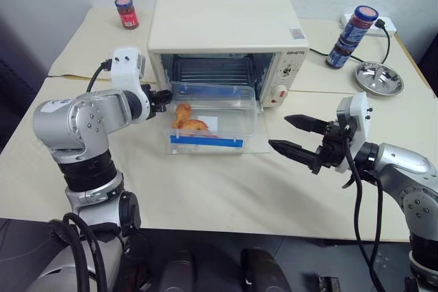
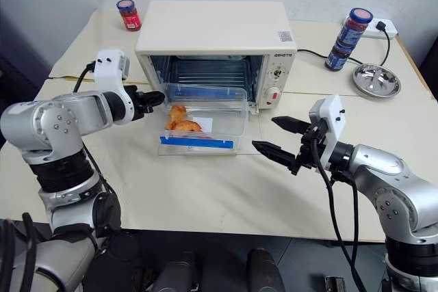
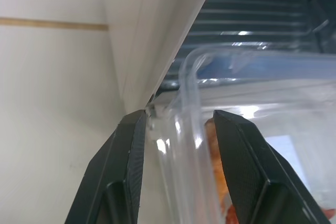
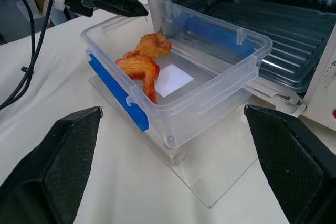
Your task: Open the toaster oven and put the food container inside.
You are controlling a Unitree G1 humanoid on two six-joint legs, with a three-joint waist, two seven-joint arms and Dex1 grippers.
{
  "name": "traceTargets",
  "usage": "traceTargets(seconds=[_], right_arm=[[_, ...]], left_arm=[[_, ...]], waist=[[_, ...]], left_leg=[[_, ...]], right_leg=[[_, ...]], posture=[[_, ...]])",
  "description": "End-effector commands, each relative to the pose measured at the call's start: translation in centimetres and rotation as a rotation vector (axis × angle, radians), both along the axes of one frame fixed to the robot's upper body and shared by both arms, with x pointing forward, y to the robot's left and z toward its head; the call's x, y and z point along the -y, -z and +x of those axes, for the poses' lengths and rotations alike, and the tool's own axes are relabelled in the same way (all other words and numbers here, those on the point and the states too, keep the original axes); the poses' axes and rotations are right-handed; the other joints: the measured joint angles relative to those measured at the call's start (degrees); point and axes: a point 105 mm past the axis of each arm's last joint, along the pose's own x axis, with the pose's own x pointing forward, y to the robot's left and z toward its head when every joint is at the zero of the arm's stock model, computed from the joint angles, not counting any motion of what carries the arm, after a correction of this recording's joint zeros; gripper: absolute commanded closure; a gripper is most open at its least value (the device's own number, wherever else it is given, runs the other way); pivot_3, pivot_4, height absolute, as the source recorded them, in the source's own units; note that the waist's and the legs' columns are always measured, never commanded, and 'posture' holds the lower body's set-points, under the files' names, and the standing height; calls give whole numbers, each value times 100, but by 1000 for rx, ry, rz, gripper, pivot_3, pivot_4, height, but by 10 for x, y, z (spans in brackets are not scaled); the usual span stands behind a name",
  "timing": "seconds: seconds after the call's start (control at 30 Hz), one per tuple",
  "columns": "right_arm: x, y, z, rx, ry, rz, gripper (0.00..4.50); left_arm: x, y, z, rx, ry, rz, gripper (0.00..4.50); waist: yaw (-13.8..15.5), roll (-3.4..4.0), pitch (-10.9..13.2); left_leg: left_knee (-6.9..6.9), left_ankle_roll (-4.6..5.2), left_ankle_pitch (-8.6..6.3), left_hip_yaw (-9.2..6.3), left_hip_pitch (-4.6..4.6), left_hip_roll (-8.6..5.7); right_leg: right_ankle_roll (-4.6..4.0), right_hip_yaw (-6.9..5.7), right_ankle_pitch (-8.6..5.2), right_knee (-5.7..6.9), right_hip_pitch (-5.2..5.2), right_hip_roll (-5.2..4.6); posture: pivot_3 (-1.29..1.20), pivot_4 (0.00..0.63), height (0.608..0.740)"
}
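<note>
Oven [image 1: 226, 32] door down. Container [image 1: 212, 120] on the door, not yet inside. Left gripper [image 3: 181, 129] loosely straddles its wall; right gripper [image 1: 293, 136] wide, empty.

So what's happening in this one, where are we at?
The toaster oven is already open, its glass door lying flat on the table. The food container sits on that door at the oven's mouth, not yet inside on the rack. The left gripper has its fingers either side of the container's left wall, with gaps showing, so not clamped. The right gripper hovers wide open to the container's right, apart from it.
</note>
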Motion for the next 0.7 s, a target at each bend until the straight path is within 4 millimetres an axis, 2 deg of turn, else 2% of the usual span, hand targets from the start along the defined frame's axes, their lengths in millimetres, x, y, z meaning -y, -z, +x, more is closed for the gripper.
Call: traceTargets(seconds=[0.03, 0.13, 0.23, 0.27, 0.3, 0.33, 0.4, 0.5, 0.6, 0.67, 0.7], right_arm=[[0, -8, -2, 36, -21, -9, 0], [1, -11, -2, 38, -28, -12, 0], [-1, -14, -5, 42, -50, -12, 0], [-2, -15, -6, 43, -62, -11, 0], [-4, -15, -8, 41, -74, -9, 0], [-6, -17, -10, 39, -95, -3, 174], [-11, -19, -17, 30, -150, 11, 496], [-20, -18, -25, 15, -215, 7, 1390], [-29, -14, -30, 3, -263, -1, 2320], [-40, -8, -33, -10, -299, -6, 3002], [-44, -5, -34, -19, -312, -8, 3173]], left_arm=[[5, -37, -10, 158, 79, -130, 2353], [10, -63, -24, 276, 199, -248, 2353], [6, -85, -43, 414, 331, -302, 2353], [4, -91, -51, 453, 381, -321, 2718], [3, -94, -59, 479, 434, -331, 2833], [1, -98, -71, 516, 516, -335, 3157], [-2, -92, -92, 497, 657, -335, 3634], [-10, -71, -106, 419, 730, -251, 4452], [-16, -46, -122, 299, 817, -176, 4500], [-22, -21, -129, 200, 844, -72, 4500], [-24, -10, -131, 164, 857, -17, 4500]], waist=[[5, 0, 0], [7, 0, 0], [0, 0, 0], [-13, 0, 0], [-25, 0, 0], [-34, 0, 0], [-71, 1, 0], [-131, 1, 0], [-147, 1, 1], [-154, 1, 1], [-151, 1, 1]], left_leg=[[0, 0, 0, 0, 0, 0], [2, 0, 0, 0, -2, 0], [2, 0, 0, 0, -2, 0], [0, 0, 0, 0, -1, 1], [0, -1, 0, 1, 0, 1], [-1, -1, 0, 1, 0, 3], [-2, -3, 1, 1, 1, 6], [-2, -3, 1, -3, 2, 6], [-2, -3, 1, -6, 3, 8], [-2, -3, 1, -8, 3, 9], [-2, -3, 1, -7, 3, 10]], right_leg=[[0, 0, 0, 0, 0, 0], [0, -2, 0, 0, 0, 0], [0, -2, 0, 0, 0, 0], [0, -2, 0, -1, 0, 0], [0, -2, 0, 0, 0, 1], [0, -2, 0, -1, 0, 3], [0, -2, 0, -1, 0, 6], [0, -2, 0, 2, 0, 5], [-1, 0, 0, 1, 1, 2], [-3, 1, -1, -5, 1, 1], [-4, 1, -2, -8, 1, 0]], posture=[[0, 150, 740], [0, 150, 740], [0, 150, 740], [0, 150, 740], [0, 150, 740], [0, 150, 740], [0, 150, 740], [0, 150, 740], [0, 150, 740], [0, 150, 740], [0, 150, 740]])
